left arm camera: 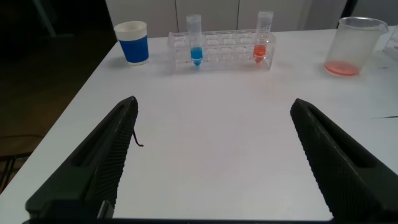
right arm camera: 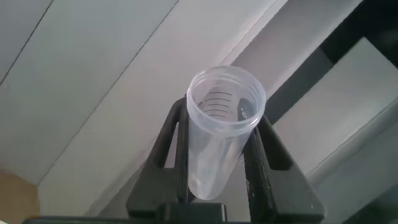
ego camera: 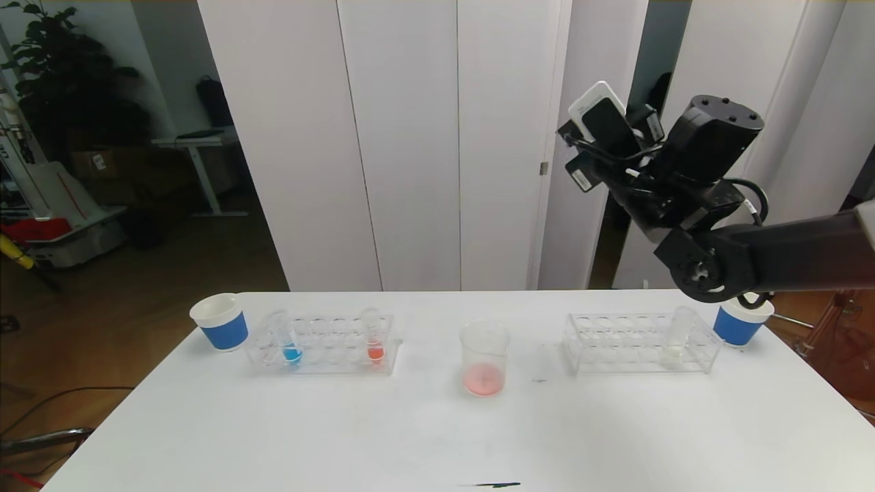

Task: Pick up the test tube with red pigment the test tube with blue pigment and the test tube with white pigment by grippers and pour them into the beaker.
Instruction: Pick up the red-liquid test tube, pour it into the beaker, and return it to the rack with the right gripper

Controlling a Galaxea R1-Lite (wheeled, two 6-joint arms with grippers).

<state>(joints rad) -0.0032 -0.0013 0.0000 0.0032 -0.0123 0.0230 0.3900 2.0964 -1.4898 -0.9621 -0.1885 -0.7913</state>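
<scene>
1. Head view shows your right gripper (ego camera: 601, 130) raised high at about 2 o'clock from the clear glass beaker (ego camera: 485, 367), well above the white worktop (ego camera: 437, 430). The right wrist view shows it clamped on a clear, seemingly empty plastic tube (right arm camera: 221, 134), mouth pointing toward the camera, away from the wall panels.
2. The beaker stands at the centre of the worktop with a pinkish-red layer at its bottom, so judge the red pour as done; the raised tube is probably the spent one, lifted clear of the glassware.
3. The test tube with blue pigment (ego camera: 287, 338) leans in the clear plastic rack (ego camera: 321, 345) at 9 o'clock from the beaker, with a red-tipped tube (ego camera: 372, 338) upright nearer the beaker.
4. The test tube with white pigment (ego camera: 677, 338) stands in the second clear rack (ego camera: 642, 342) at 3 o'clock, keeping it within the right arm's reach.
5. Your left gripper (left arm camera: 211, 162) hovers low over bare worktop, jaws spread wide, holding nothing, facing the blue tube's rack.
6. A blue paper cup (ego camera: 220, 321) sits outside each rack, likely for discards.
</scene>
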